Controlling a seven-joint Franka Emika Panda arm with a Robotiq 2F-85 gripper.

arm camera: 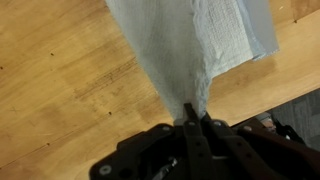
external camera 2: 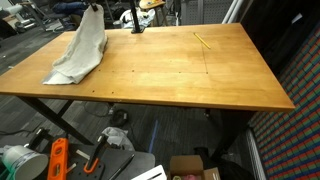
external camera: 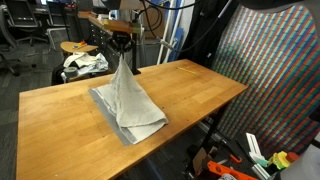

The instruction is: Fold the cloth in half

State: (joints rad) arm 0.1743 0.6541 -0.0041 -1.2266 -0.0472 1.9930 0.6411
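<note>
The cloth is a light grey towel, pinched at one edge and lifted into a tent shape, with its lower part still lying on the wooden table. In an exterior view the cloth hangs from my gripper down to the tabletop. My gripper is above it, shut on the raised tip of the fabric. In the wrist view the gripper has its fingers pressed together on the cloth, which spreads away from them over the wood.
A white-and-dark patterned fabric bundle lies on a dark seat beyond the table. A thin yellow stick rests on the table far from the cloth. Orange tools and boxes lie beside the table.
</note>
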